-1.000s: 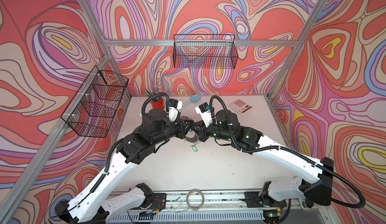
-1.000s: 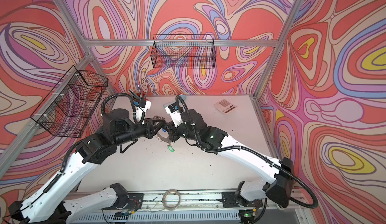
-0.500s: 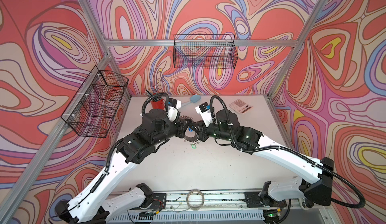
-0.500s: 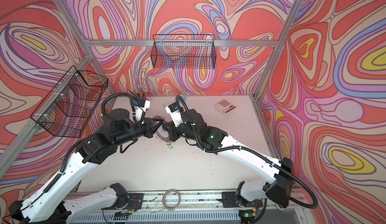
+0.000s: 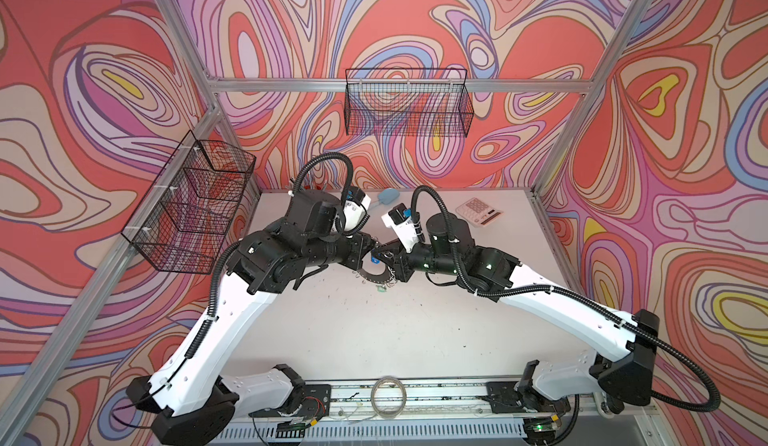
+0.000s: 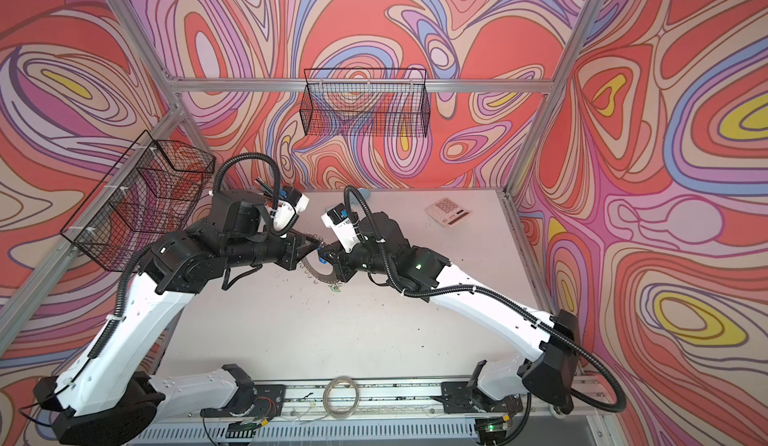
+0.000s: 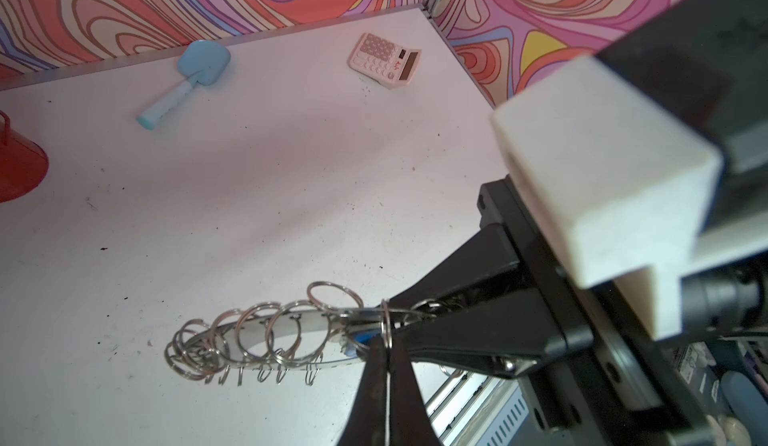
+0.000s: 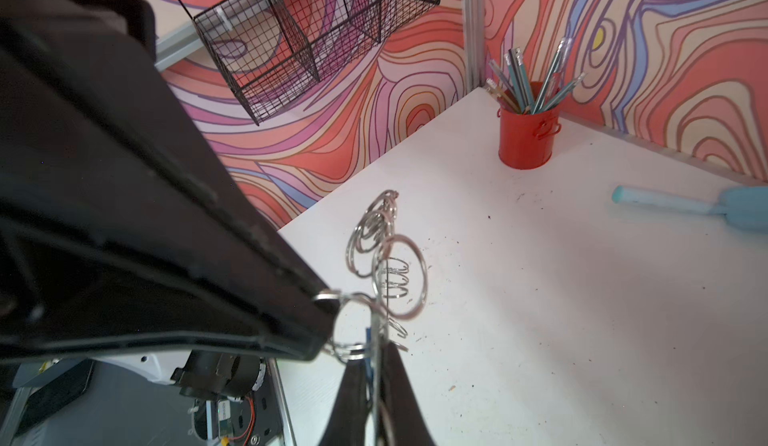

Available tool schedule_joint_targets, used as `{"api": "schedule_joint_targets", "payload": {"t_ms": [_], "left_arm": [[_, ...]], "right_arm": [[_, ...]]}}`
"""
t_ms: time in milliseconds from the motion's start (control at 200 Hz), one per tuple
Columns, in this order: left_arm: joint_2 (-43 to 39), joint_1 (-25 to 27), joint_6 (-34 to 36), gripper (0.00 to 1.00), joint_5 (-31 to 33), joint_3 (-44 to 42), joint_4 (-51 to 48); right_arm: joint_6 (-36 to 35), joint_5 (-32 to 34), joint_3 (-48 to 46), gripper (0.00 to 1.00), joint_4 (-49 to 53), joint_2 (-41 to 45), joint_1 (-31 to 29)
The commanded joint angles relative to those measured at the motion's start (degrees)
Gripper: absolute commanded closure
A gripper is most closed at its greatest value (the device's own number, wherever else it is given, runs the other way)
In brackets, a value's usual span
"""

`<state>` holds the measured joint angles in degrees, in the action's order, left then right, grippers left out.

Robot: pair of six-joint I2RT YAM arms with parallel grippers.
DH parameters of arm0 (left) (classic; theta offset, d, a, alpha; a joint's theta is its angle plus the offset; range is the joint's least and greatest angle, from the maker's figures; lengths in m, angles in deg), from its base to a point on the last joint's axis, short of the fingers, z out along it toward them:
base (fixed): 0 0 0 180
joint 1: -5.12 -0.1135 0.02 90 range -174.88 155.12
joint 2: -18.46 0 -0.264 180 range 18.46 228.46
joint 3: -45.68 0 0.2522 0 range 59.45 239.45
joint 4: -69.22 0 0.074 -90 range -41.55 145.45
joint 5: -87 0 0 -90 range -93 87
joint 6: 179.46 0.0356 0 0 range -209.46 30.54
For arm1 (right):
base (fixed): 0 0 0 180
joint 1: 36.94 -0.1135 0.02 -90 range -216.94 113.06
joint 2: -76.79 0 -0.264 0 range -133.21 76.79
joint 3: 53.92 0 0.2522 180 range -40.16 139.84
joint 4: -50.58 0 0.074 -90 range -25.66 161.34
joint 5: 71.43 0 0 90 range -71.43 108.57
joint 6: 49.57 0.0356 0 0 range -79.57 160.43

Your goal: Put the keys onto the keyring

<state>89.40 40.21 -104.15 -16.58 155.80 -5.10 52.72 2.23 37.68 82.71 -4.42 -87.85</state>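
In both top views the left gripper (image 5: 371, 249) and the right gripper (image 5: 385, 255) meet tip to tip over the far half of the white table (image 5: 374, 340). The keyring (image 5: 372, 275), a grey disc fringed with small rings, sits just at their 6 o'clock. A blue tag (image 5: 375, 260) shows at its 12 o'clock rim and a green tag (image 5: 380, 289) just beside its rim at 5 o'clock. A pink calculator (image 5: 478, 212) lies well apart at 2 o'clock of the grippers. A plain hoop (image 5: 388, 396) rests on the front rail at 6 o'clock.

In the left wrist view the left gripper's fingers (image 7: 372, 390) are pressed together on one split ring (image 7: 385, 323) at the disc's rim. Just beside it, the right gripper's jaws are clamped onto the disc's edge, with the blue tag tucked under it there. The disc is held clear of the table.

In the right wrist view the right gripper's fingers (image 8: 353, 406) pinch the keyring, seen edge-on. The left gripper's black tip touches a small ring beside them. A red pencil pot (image 8: 525, 136) and a blue brush (image 8: 706, 207) stand well beyond.
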Motion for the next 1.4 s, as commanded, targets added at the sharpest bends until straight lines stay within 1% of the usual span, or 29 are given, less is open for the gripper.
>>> {"api": "schedule_joint_targets", "payload": {"t_ms": [0,20,35,70,95,110,150,215,351,466,626,771,901,1007,1107,1202,1307,1392], "left_arm": [[-0.3,-2.4,3.9,1.00,-2.8,2.5,-9.8],[0.0,-2.5,3.6,1.00,-3.0,2.9,-9.8],[0.3,-2.5,3.4,1.00,-3.0,3.2,-9.9],[0.9,-2.5,3.1,1.00,-3.6,3.6,-10.0],[1.4,-2.5,2.9,1.00,-4.2,4.1,-10.1],[1.7,-2.5,2.7,1.00,-4.6,4.3,-10.2],[2.8,-2.5,2.4,1.00,-5.5,4.9,-10.5],[4.5,-2.5,2.2,1.00,-7.2,5.9,-11.1],[7.3,-2.5,2.2,1.00,-8.6,8.0,-12.4],[9.6,-2.5,1.9,1.00,-9.1,10.3,-14.1],[10.8,-2.5,-1.4,1.00,-9.4,11.8,-13.6],[9.8,-2.4,-5.6,1.00,-8.8,10.8,-10.6],[8.8,-2.3,-8.1,1.00,-7.6,10.8,-9.1],[8.5,-2.1,-9.6,1.00,-8.2,10.7,-7.9],[8.4,-1.7,-9.9,1.00,-7.9,10.6,-7.9],[7.9,-1.5,-10.9,1.00,-8.2,10.0,-7.0],[7.4,-1.5,-11.1,1.00,-7.8,9.7,-7.2],[7.2,-1.5,-11.1,1.00,-7.5,9.5,-7.6]], "right_arm": [[-0.6,-1.2,0.9,1.00,4.4,-1.1,3.3],[-1.0,-1.4,1.2,1.00,4.9,-1.1,3.2],[-1.2,-1.7,1.3,0.95,5.4,-1.2,3.2],[-1.7,-2.5,1.4,0.78,5.8,-1.0,3.2],[-2.1,-3.1,1.3,0.68,5.9,-0.8,3.2],[-2.3,-3.4,1.2,0.63,5.9,-0.6,3.3],[-2.9,-4.8,0.8,0.54,6.0,0.0,3.3],[-4.1,-7.1,0.5,0.45,6.3,1.2,3.2],[-6.4,-8.3,0.0,0.37,8.1,3.2,3.2],[-8.8,-5.8,2.9,0.34,11.9,2.5,3.3],[-10.1,-4.0,6.4,0.32,14.4,-0.3,3.0],[-9.1,-2.0,6.7,0.32,12.2,-1.6,2.2],[-7.9,1.2,5.8,0.32,9.2,-1.5,1.0],[-7.1,3.9,4.5,0.32,6.1,-1.1,-0.1],[-6.2,5.9,3.9,0.34,3.4,-0.8,-0.3],[-5.2,8.0,3.0,0.39,0.9,-0.7,-0.4],[-4.8,11.6,2.3,0.46,0.4,-0.2,-0.5],[-4.7,12.8,1.6,0.49,0.3,0.8,-0.6]]}}
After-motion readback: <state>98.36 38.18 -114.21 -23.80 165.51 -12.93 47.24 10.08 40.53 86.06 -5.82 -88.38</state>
